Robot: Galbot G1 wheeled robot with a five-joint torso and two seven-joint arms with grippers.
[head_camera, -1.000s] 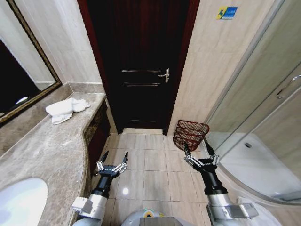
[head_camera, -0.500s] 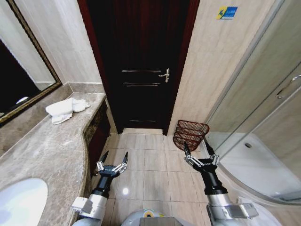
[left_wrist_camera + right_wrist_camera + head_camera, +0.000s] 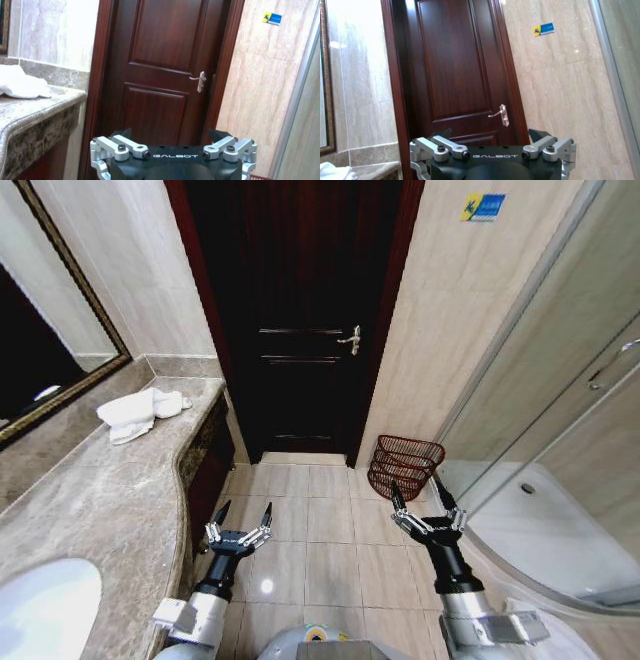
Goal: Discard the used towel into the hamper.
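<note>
A crumpled white towel [image 3: 138, 412] lies on the marble counter [image 3: 105, 500] at the far left, below the mirror; it also lies at the counter's edge [image 3: 17, 82] in the left wrist view. The hamper [image 3: 405, 465], a dark reddish-brown wire basket, stands on the floor against the wall right of the door. My left gripper [image 3: 243, 514] is held open and level at about counter height, beside the counter front and well short of the towel. My right gripper [image 3: 420, 499] is open too, just in front of the hamper, holding nothing.
A dark wooden door [image 3: 300, 320] with a lever handle [image 3: 350, 338] is shut straight ahead. A glass shower enclosure [image 3: 560, 480] with a white tray fills the right. A white sink basin [image 3: 45, 605] sits in the counter near me. Tiled floor [image 3: 325, 525] lies between the arms.
</note>
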